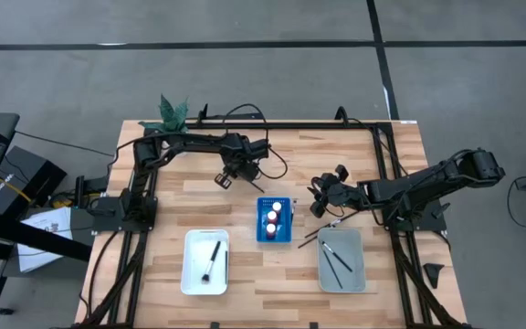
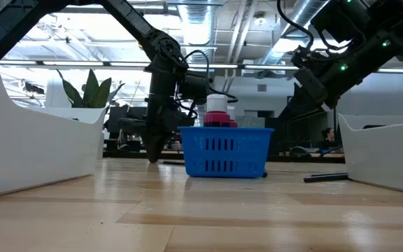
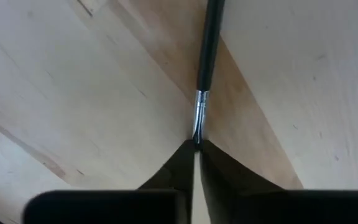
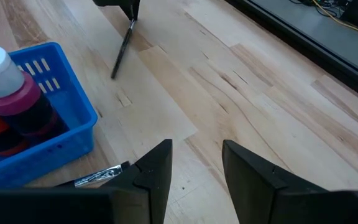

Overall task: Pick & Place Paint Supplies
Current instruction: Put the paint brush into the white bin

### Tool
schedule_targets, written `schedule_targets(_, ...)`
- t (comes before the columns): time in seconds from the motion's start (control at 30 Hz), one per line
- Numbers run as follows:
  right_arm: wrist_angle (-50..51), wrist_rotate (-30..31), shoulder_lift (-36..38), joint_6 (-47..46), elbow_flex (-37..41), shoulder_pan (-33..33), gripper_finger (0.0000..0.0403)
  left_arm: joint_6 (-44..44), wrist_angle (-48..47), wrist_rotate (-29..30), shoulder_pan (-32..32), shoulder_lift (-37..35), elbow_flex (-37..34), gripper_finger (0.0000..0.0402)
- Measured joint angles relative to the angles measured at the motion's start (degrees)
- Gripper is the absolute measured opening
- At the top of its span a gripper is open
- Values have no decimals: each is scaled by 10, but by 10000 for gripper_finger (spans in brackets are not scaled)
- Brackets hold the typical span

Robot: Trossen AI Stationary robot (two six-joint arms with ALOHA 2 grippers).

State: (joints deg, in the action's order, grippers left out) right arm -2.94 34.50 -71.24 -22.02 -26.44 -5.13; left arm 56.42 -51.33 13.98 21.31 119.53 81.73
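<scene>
My left gripper (image 1: pixel 225 177) is shut on a thin dark-handled brush (image 3: pixel 205 56) above the table, left of and beyond the blue rack (image 1: pixel 261 221). Red paint bottles with white caps (image 1: pixel 273 216) stand in that rack. My right gripper (image 1: pixel 320 199) hovers open just right of the rack and touches nothing. Another brush (image 1: pixel 310 238) lies on the table between the rack and the grey tray, its metal ferrule (image 4: pixel 101 177) near my right fingers. Two brushes lie in the white tray and two brushes (image 1: pixel 336 259) lie in the grey tray. My left gripper pinches the brush between its two shut fingers at the metal ferrule end (image 3: pixel 198 127); the bristles are hidden between the fingers. The fingers point down (image 2: pixel 154 155). The handle (image 4: pixel 122 53) runs about level from them along the table top; whether its free end touches the wood I cannot tell.
The white tray (image 1: pixel 190 274) sits near the front edge on the left, the grey tray (image 1: pixel 359 274) on the right, and the blue rack between them. A green plant (image 1: pixel 172 111) stands at the far left corner. Bare wood lies between the two grippers.
</scene>
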Motion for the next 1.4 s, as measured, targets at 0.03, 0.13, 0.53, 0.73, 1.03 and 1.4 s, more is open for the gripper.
schedule_targets(0.03,0,0,0,0,0,0,136,0,1,-1,1,0,0,9)
schedule_targets(0.13,0,0,0,0,0,0,136,-1,5,-3,5,0,0,4)
schedule_targets(0.53,0,-2,0,0,0,0,136,-37,-24,-1,6,-14,0,0)
schedule_targets(0.73,2,-2,0,0,0,0,136,-93,-61,-9,6,-39,1,0)
schedule_targets(1.03,6,0,-5,0,0,0,136,-237,-107,-77,17,-133,-19,0)
schedule_targets(1.4,1,3,-12,0,0,1,136,-472,-110,-189,-28,-343,-148,0)
